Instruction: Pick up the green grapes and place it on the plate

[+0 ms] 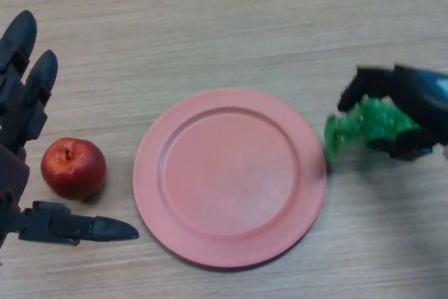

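Left hand (21, 131) at 9 o'clock, fingers straight and spread, holding nothing; red apple (73, 167) between thumb and fingers on wooden table (210, 26). Pink plate (229, 176) at centre. Green grapes (364, 125): bright, knobbly cluster, long axis running 3 to 9 o'clock, tip just beside plate rim, at 3 o'clock. Right hand (413, 110) has fingers curled round cluster.

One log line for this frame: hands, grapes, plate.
right hand: shut on green grapes, right of plate | pink plate: bare | left hand: open beside red apple
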Robot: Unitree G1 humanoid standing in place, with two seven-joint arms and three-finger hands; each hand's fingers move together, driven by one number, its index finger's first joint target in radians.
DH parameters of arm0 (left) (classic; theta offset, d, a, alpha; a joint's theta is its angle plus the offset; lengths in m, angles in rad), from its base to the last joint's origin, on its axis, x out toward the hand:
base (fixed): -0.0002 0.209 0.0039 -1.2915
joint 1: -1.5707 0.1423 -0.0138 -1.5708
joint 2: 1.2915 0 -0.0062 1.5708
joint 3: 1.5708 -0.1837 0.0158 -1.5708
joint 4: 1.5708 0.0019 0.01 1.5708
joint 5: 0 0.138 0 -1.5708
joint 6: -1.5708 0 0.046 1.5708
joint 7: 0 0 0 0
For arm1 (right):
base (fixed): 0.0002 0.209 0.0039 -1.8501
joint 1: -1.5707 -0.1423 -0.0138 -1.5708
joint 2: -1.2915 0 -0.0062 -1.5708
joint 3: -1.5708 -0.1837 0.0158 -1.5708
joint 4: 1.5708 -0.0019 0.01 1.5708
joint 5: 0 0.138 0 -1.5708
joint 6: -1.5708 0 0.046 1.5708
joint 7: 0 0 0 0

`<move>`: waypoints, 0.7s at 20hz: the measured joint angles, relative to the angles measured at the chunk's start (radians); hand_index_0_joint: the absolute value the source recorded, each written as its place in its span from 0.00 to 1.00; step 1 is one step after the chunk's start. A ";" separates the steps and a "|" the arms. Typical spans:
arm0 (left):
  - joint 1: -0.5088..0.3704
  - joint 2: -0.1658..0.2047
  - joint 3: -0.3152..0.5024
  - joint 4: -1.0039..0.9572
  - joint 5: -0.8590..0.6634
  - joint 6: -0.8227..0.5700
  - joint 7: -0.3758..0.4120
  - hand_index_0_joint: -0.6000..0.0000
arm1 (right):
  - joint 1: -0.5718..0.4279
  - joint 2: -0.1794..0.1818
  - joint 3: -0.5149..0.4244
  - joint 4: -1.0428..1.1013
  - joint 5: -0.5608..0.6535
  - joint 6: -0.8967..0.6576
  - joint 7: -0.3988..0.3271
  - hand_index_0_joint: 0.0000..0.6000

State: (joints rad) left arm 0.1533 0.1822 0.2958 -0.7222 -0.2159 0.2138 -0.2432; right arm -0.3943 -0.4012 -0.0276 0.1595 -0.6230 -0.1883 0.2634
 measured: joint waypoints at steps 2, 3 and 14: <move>-0.001 0.000 0.000 0.008 0.000 0.000 0.000 1.00 | -0.001 0.007 0.003 -0.089 -0.003 0.034 0.003 1.00; -0.001 0.000 0.000 0.009 0.000 0.000 0.000 1.00 | -0.001 0.015 0.004 -0.129 -0.003 0.057 0.013 1.00; -0.001 0.002 0.037 0.026 -0.032 0.000 0.002 1.00 | -0.089 0.203 0.379 -0.502 -0.101 0.312 0.174 0.83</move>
State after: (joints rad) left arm 0.1525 0.1841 0.3329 -0.6959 -0.2480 0.2137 -0.2410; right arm -0.4829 -0.1978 0.3512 -0.3425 -0.7236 0.1233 0.4375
